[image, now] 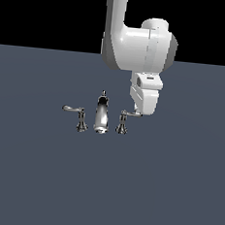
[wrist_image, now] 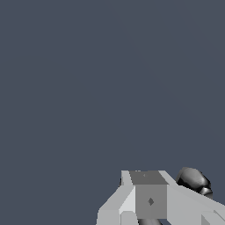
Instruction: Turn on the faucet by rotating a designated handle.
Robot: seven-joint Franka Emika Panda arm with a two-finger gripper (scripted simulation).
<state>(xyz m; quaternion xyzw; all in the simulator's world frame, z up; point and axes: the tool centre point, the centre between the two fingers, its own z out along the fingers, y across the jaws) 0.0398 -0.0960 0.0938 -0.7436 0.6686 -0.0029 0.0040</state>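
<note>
The gripper (image: 139,113) meets the handle (image: 125,116) lever's tip, spout (image: 101,114) and mirrored lever (image: 75,112) beside; finger spread seems unreadable, hidden by its body.

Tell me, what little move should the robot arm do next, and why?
Probably a gentle sideways push. The gripper already sits at the outer tip of the handle, the faucet piece on the exterior view's right, so sweeping that lever around its base should start the turn.
</note>
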